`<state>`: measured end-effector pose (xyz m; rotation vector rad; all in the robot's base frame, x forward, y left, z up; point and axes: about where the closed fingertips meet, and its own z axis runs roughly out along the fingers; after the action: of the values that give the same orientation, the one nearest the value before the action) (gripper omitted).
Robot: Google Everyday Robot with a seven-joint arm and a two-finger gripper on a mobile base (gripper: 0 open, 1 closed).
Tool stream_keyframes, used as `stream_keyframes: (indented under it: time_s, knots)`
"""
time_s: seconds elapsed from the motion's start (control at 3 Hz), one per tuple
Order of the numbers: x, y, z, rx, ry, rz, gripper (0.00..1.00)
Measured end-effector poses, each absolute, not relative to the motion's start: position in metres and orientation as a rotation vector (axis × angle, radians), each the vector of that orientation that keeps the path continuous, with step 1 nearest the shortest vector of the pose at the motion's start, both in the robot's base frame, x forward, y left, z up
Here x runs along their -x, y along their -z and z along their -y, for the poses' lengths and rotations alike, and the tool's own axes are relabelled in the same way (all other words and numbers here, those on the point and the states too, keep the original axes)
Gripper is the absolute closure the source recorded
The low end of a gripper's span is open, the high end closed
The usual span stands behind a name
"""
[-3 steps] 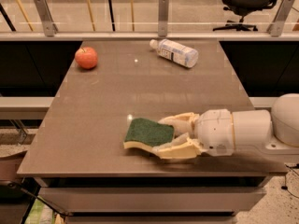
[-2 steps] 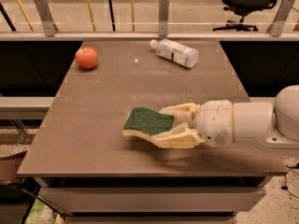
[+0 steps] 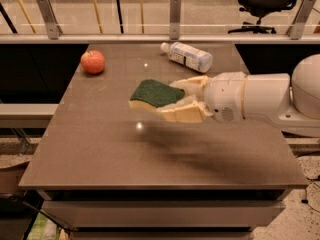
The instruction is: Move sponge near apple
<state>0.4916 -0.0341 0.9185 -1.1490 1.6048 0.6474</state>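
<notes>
One sponge (image 3: 156,93) pinched in your gripper (image 3: 173,100), held above the table's (image 3: 100,149) middle.
You see the apple (image 3: 93,62) well apart at the far left corner, a bottle (image 3: 187,56) lying behind the gripper.

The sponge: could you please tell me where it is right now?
In the camera view, the sponge is held in the gripper above the table's middle, right of the apple and in front of the bottle.
</notes>
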Motion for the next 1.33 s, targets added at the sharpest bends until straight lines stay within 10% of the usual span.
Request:
stream_keyframes:
  time_s: [1.33]
  knots:
    - [-0.613, -0.946, 0.034, 1.088, -0.487, -1.683, 1.00]
